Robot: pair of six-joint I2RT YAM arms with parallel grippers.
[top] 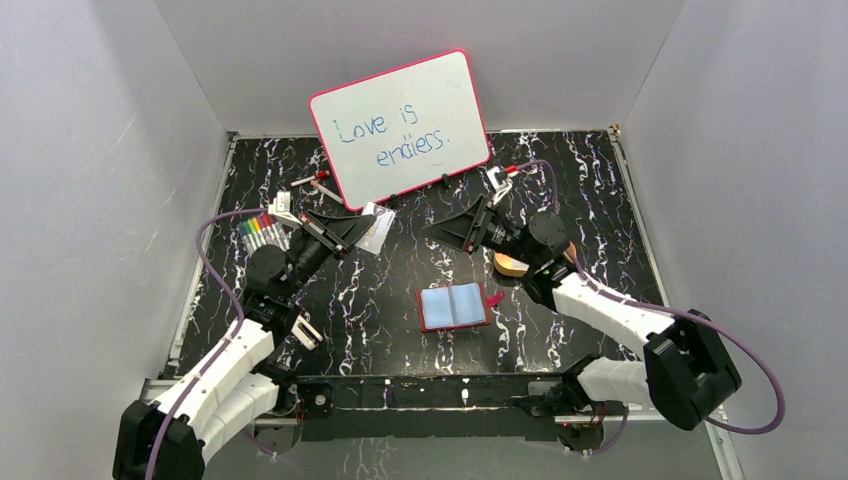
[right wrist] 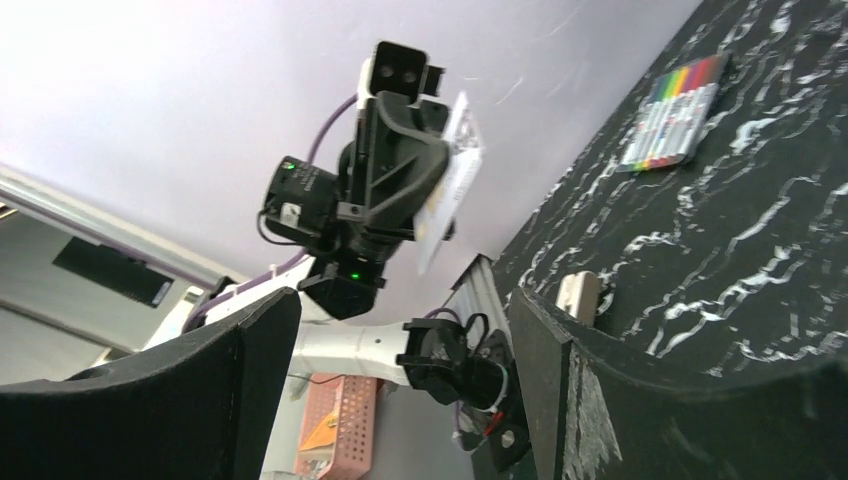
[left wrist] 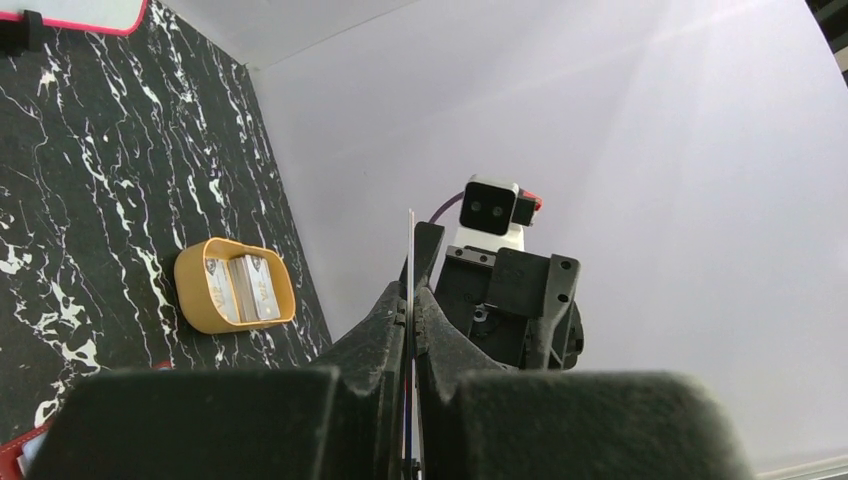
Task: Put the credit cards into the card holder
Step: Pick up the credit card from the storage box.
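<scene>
L gripper (top: 358, 232) pinches a credit card (top: 378, 228) by one end. Likely thin, stiff, slick, so clamp its flat faces. R gripper (top: 440, 232): fingers spread, empty.

Smooth marbled table (top: 380, 300), shiny card holder (top: 452, 306)

Foreground: right gripper (right wrist: 400, 330) fingers wide apart. Beyond: left gripper (right wrist: 425, 185) raised, pinching card (right wrist: 458, 165). Markers (right wrist: 672, 112) on table (right wrist: 760, 230), upper right.

Both arms reach inward, apparently raised; left gripper (top: 356, 228) pinches a credit card (top: 376, 230), right gripper (top: 432, 232) fingers spread.
</scene>
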